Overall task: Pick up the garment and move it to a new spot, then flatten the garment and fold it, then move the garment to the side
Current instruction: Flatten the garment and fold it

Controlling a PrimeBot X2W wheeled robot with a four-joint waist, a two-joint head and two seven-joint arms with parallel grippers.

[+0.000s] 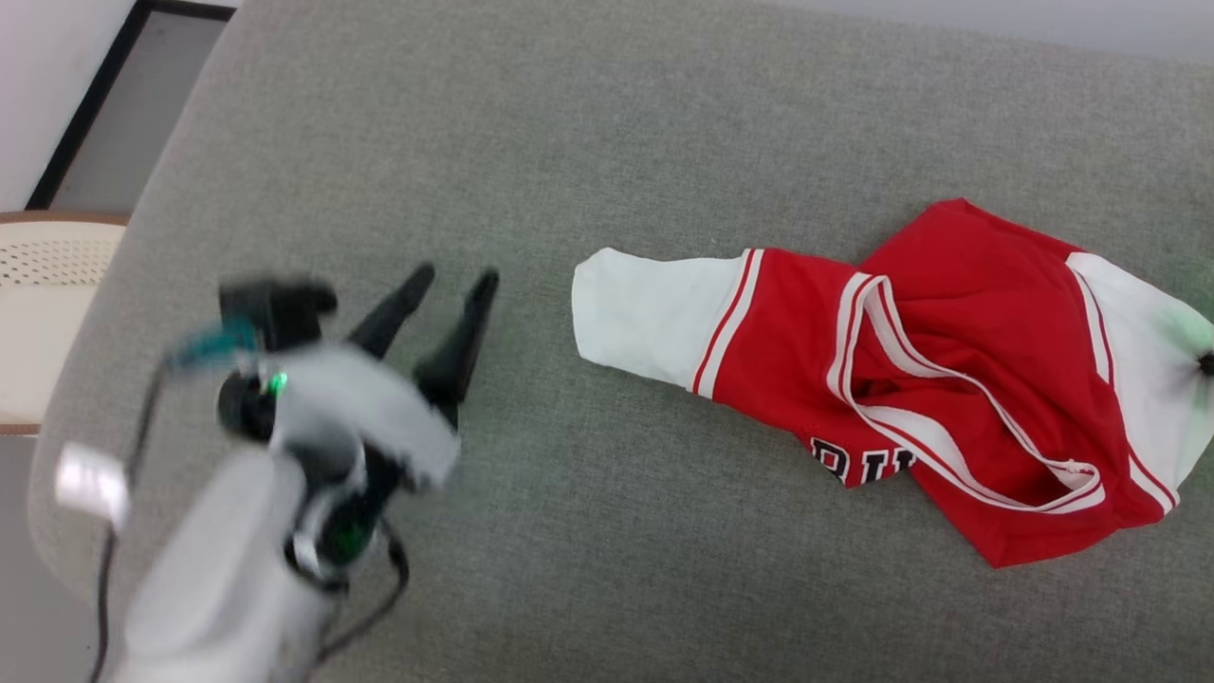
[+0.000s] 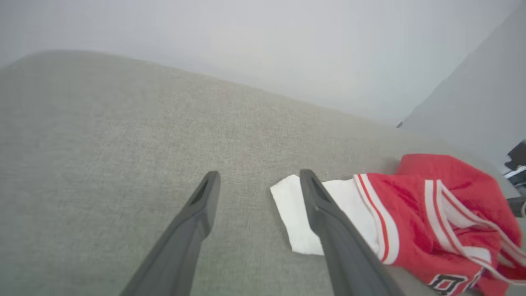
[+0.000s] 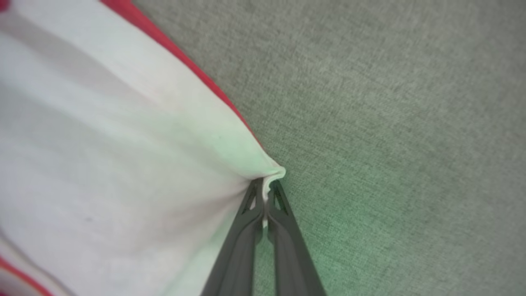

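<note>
**L empty & spread, R clamped on sleeve edge**

Head cam, L→R: pale perforated chair (image 1: 47, 275) at far left, next to the grey fabric surface (image 1: 664, 123). My L gripper (image 1: 455, 276) sits over bare grey w/ fingers apart and nothing between them; the arm is blurred. It is near the garment (image 1: 948, 379) but not touching it.

The garment lies crumpled on the right half of the surface. Its left white sleeve (image 1: 654, 313) lies flat, cuff pointing at my L gripper. The red body is bunched up in the middle, w/ white striped neck trim (image 1: 948, 389) looping across it. Black lettering (image 1: 858, 462) is partly visible at the near edge, rest folded under.

Far right: the other white sleeve (image 1: 1152, 370), green-tinted. R wrist cam: my R gripper (image 3: 266, 187) is closed on that sleeve's edge, w/ a small fold of cloth poking past the tips.
</note>
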